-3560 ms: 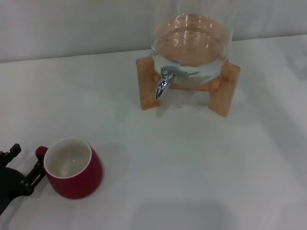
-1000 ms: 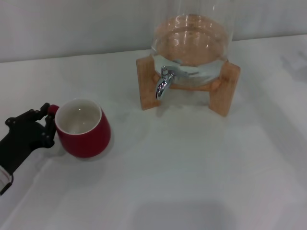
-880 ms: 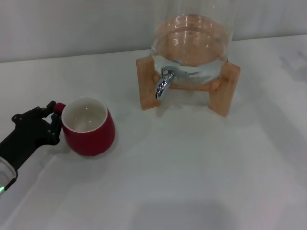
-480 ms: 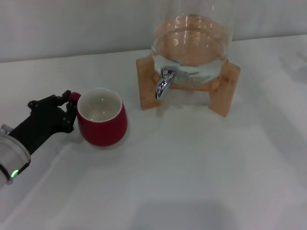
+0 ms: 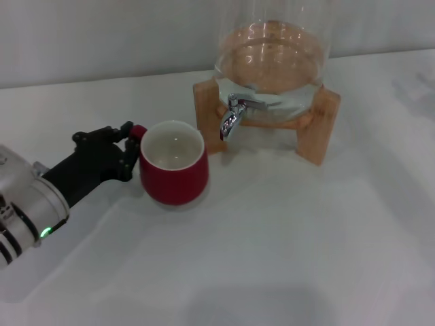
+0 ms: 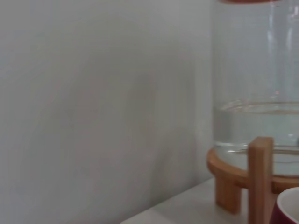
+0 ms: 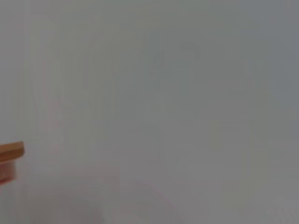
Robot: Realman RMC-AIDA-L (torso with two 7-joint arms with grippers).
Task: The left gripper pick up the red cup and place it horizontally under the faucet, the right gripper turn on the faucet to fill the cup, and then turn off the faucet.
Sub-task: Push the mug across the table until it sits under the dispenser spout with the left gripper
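One white counter (image 5: 285,258) lies under everything. On it at about twelve o'clock in the head view stands one clear glass dispenser (image 5: 272,58), partly filled with water, sitting in one wooden stand (image 5: 319,125); the left wrist view shows the same glass and a stand leg close by. One left end effector (image 5: 126,146) reaches in from eight o'clock on a white arm with a green light, its black fingers (image 5: 102,139) clamped together on the small loop handle of the one red cup (image 5: 173,166). The cup is upright, white inside showing, just at seven o'clock from the one chrome faucet (image 5: 231,117), beside the stand's left leg and not under the spout. Nothing lies between cup and faucet. The right end effector appears in no view.
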